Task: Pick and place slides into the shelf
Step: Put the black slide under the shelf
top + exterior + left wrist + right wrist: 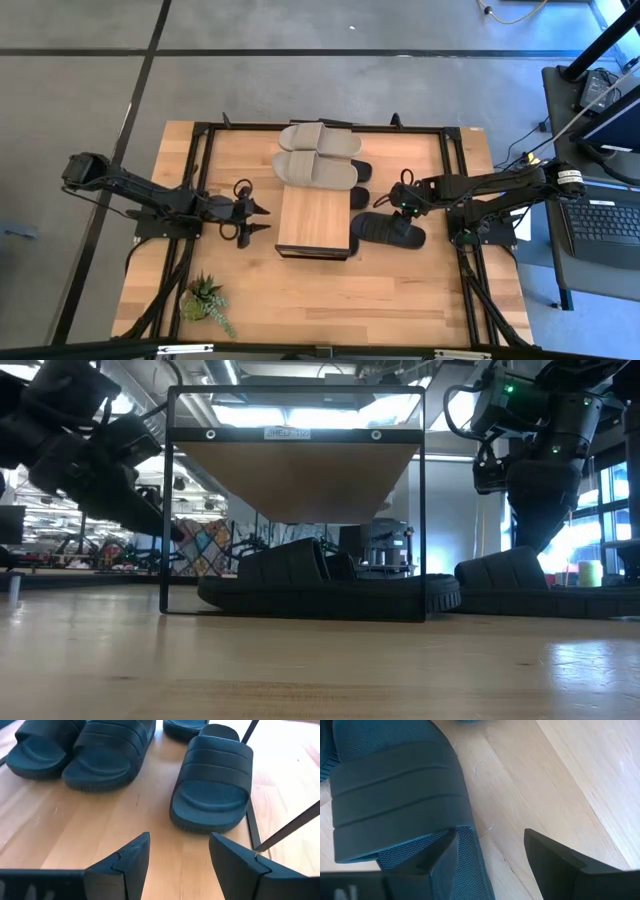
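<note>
right tool part open, over black slide right of centre | left tool part open, beside shelf | slide likely light, rubbery, grippy — pinch strap edge

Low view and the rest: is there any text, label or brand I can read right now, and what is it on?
Shelf, front top bar: a small pale label, too blurred to read.
Black slides: no brand or lettering visible on straps or soles.
Beige slides: no marking visible.
Table, left gripper, right gripper: no text visible.
Nothing is legible in any view.
</note>
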`<control>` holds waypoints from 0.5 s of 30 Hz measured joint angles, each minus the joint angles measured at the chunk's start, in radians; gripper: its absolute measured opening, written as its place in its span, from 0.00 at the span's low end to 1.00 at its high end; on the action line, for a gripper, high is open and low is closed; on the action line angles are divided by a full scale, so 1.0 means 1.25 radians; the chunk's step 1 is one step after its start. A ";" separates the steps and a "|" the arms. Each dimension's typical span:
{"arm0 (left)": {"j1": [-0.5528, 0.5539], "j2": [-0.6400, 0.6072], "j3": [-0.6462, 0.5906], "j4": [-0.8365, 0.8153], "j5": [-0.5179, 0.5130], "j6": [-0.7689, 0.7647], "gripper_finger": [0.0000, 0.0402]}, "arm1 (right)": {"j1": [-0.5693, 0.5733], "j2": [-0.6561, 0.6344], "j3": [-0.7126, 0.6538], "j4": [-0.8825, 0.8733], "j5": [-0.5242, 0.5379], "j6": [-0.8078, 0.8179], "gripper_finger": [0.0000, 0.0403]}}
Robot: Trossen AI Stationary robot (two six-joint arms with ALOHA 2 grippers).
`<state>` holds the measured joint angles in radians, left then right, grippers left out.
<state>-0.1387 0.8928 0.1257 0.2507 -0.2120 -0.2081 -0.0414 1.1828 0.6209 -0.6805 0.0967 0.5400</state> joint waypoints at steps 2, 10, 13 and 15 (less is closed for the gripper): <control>0.000 0.001 -0.007 0.012 0.000 -0.001 0.48 | 0.000 0.000 0.000 0.003 0.000 0.001 0.56; 0.000 0.040 -0.012 0.044 0.028 -0.015 0.48 | 0.000 0.000 0.000 0.004 0.000 0.005 0.56; 0.000 0.072 -0.012 0.073 0.047 -0.015 0.48 | 0.000 0.000 0.000 0.003 0.000 0.008 0.56; 0.001 0.099 -0.012 0.083 0.047 -0.016 0.48 | 0.000 0.000 0.000 0.003 0.000 0.020 0.56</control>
<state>-0.1379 1.0169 0.1112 0.3538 -0.1528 -0.2279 -0.0414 1.1828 0.6209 -0.6762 0.0966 0.5645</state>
